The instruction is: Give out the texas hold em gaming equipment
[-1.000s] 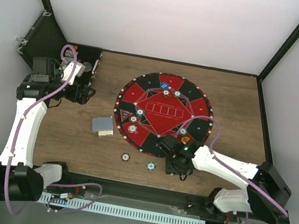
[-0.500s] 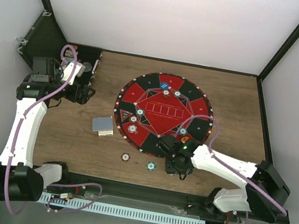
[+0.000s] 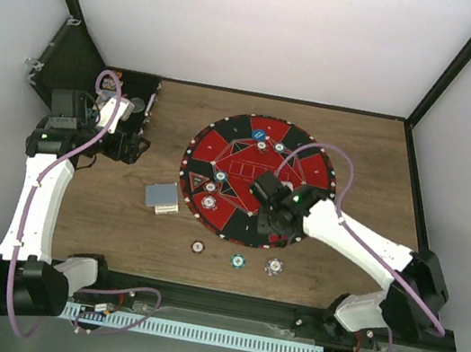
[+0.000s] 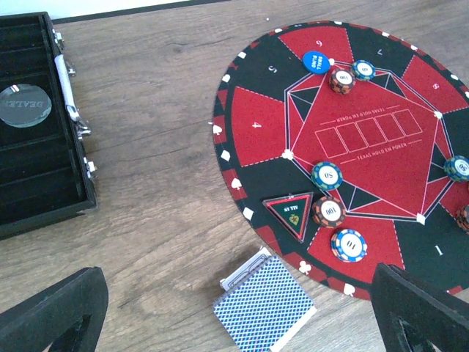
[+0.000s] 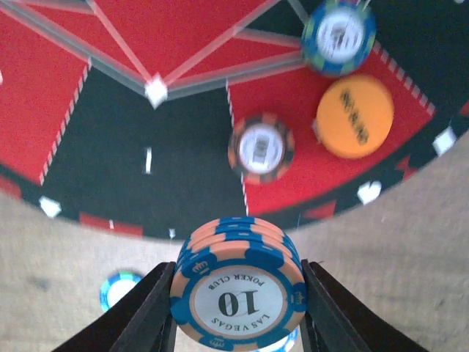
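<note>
- A few blue-and-orange round poker chips (image 5: pixel 238 290) marked 10 are clamped in the right gripper (image 5: pixel 236 312), above the near edge of the round red-and-black mat (image 3: pixel 248 155).
- The left gripper (image 3: pixel 129 148) hangs with jaws apart and empty, at far left by the black chip case (image 4: pixel 37 169).
- The step seems to be chip dealing; next, I judge, the chips need lowering onto a free player field before release.

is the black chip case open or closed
open; the case shows its bare slotted inside, with a clear dealer button lying in it
</note>
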Motion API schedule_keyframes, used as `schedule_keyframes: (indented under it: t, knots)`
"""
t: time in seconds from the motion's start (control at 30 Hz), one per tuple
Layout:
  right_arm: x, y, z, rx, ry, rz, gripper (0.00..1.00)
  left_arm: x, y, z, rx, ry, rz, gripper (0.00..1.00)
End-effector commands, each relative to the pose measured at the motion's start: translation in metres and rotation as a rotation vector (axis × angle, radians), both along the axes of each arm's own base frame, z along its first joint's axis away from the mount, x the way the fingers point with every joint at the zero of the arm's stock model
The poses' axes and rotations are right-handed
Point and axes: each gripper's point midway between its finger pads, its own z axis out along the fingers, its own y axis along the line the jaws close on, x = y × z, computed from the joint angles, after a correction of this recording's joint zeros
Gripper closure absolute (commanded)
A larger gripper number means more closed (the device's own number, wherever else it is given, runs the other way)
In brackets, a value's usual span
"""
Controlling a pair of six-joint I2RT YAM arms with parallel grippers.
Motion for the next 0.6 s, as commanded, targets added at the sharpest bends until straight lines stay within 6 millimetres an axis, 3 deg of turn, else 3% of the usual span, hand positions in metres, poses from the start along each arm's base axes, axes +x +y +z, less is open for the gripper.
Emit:
schedule_keyframes:
  t: [0.0,0.13,0.3,0.43,0.57]
  knots:
    - [0.066,0.003,0.030,-0.002,-0.139,-0.018,0.86,-0.001,0.000,0.014,-0.001,-0.032,-0.005,0.00]
    - [0.136,0.002,0.042,0.028,-0.217,-0.070,0.86,-0.004,-0.001,0.013,0.004,-0.025,-0.014,0.00]
    - [0.208,-0.017,0.033,0.026,-0.237,-0.136,0.86,-0.004,0.001,0.008,0.013,-0.009,-0.012,0.00]
    - [0.253,-0.037,0.014,0.012,-0.225,-0.193,0.86,-0.004,0.001,0.009,0.013,-0.012,-0.013,0.00]
    - [0.285,-0.054,-0.006,0.025,-0.200,-0.237,0.86,-0.002,0.000,0.005,0.014,-0.001,-0.021,0.00]
